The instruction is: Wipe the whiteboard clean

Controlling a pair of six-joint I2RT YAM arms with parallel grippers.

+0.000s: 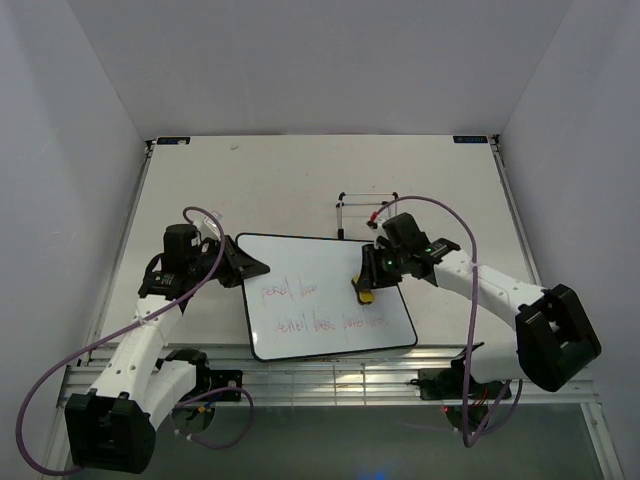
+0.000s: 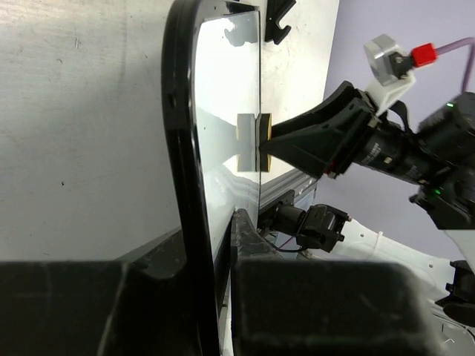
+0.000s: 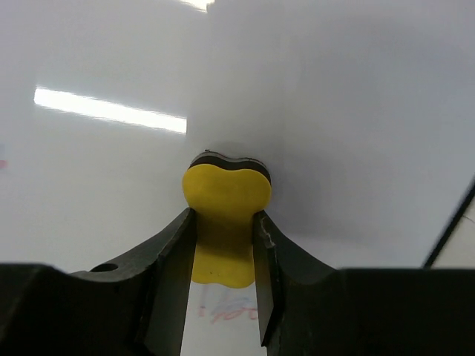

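Observation:
The whiteboard (image 1: 325, 296) is held tilted mid-table, its left edge raised, white with a thin black frame and two rows of faint red handwriting. My left gripper (image 1: 250, 268) is shut on its left edge; in the left wrist view the frame (image 2: 182, 170) runs between my fingers. My right gripper (image 1: 368, 285) is shut on the yellow eraser (image 1: 366, 293) and presses it on the board's right part. In the right wrist view the eraser (image 3: 225, 204) sits between my fingers, felt face against the board (image 3: 334, 111), with red writing (image 3: 223, 310) just below it.
A thin wire easel stand (image 1: 367, 210) stands just behind the board's far right corner. The table's (image 1: 290, 180) metal rail front edge (image 1: 340, 378) runs close to the board's near edge. Grey walls close in both sides.

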